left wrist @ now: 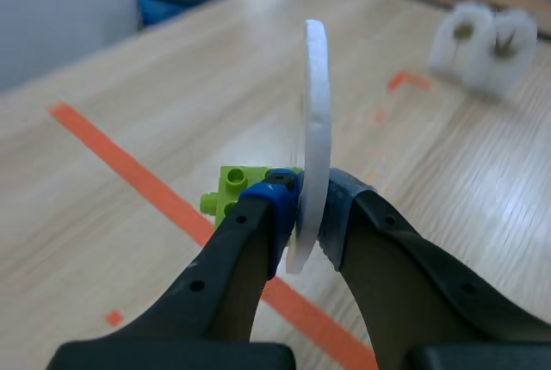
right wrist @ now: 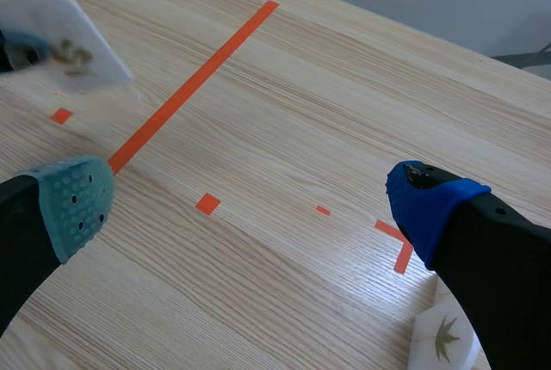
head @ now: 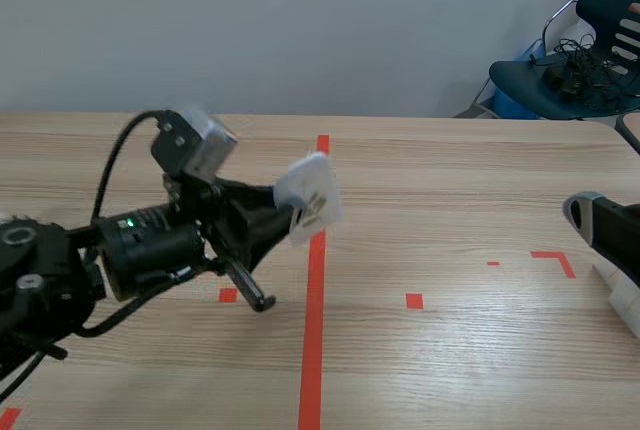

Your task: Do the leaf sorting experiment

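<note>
The left jaws are pinching a white leaf card (head: 310,200) at its lower part, holding it upright and raised above the worktop (head: 450,180), near the long orange tape line. A lime-green studded block (left wrist: 231,189) is showing just behind one pad. The right jaws are standing spread wide, gripping nothing. A second leaf card (right wrist: 443,340) is lying on the worktop just beside one finger.

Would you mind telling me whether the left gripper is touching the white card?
Touching. The left wrist view shows the left gripper with both pads pressed against the edge-on white card.
</note>
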`<state>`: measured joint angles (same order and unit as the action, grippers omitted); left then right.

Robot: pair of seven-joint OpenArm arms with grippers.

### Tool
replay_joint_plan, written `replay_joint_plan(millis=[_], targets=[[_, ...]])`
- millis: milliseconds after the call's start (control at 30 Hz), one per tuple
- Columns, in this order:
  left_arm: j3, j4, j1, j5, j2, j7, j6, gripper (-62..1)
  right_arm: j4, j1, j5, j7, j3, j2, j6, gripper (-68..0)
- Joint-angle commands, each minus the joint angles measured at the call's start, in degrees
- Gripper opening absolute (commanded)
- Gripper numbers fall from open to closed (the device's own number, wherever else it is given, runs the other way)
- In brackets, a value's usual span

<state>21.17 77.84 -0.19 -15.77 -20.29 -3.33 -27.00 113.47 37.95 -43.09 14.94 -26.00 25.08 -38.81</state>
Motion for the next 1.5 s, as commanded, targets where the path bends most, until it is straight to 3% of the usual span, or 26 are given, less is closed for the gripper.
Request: replay_joint_plan(millis=[0, 133, 300, 367, 600, 733, 900, 1033, 1300, 1467], targets=[[-4.37, 2.80, 3.15, -1.92, -0.87, 0.39, 0.55, -56.8, -0.17, -0.66, -0.66, -0.66, -0.07, -0.02, -0.04, 0.4], [-15.28, 4.83, 9.14, -7.65, -0.85, 1.29, 3.45, -56.8, -0.17, -0.66, -0.68, -0.68, -0.07, -0.02, -0.04, 0.4], [-23.58, -0.96, 11.43, -13.00, -0.92, 1.20, 16.13, -56.8, -0.17, -0.66, -0.68, -0.68, -0.07, -0.02, -0.04, 0.4], [-25.53, -5.01, 10.88, -15.61, -0.98, 0.07, 19.17, -56.8, -0.17, -0.66, -0.68, -0.68, -0.07, -0.02, -0.04, 0.4], [-27.04, -18.88, 6.36, -17.99, -2.47, -7.15, 19.82, -56.8, -0.17, -0.66, -0.68, -0.68, -0.07, -0.02, -0.04, 0.4], [-27.04, -24.59, 2.99, -18.53, -2.91, -8.02, 20.48, -56.8, -0.17, -0.66, -0.68, -0.68, -0.07, -0.02, -0.04, 0.4], [-27.04, -30.67, 1.09, -25.05, -3.04, -8.07, 23.30, -56.6, -0.17, -0.66, -0.68, -0.66, -0.07, -0.02, -0.04, 0.4], [-27.04, -31.28, 1.44, -25.20, -3.91, -8.28, 23.23, -48.3, -0.17, -0.66, -0.68, -0.66, -0.07, -0.02, -0.04, 0.4], [-27.23, -28.20, 2.01, -25.18, -7.39, -5.55, 17.75, -12.0, -0.17, -0.66, -0.68, -0.66, -0.07, -0.02, -0.04, 0.4], [-30.42, -17.09, 6.08, -25.14, -10.25, 0.04, 10.88, -7.7, -0.17, -0.66, -0.68, -0.66, -0.07, -0.02, -0.04, 0.4]])
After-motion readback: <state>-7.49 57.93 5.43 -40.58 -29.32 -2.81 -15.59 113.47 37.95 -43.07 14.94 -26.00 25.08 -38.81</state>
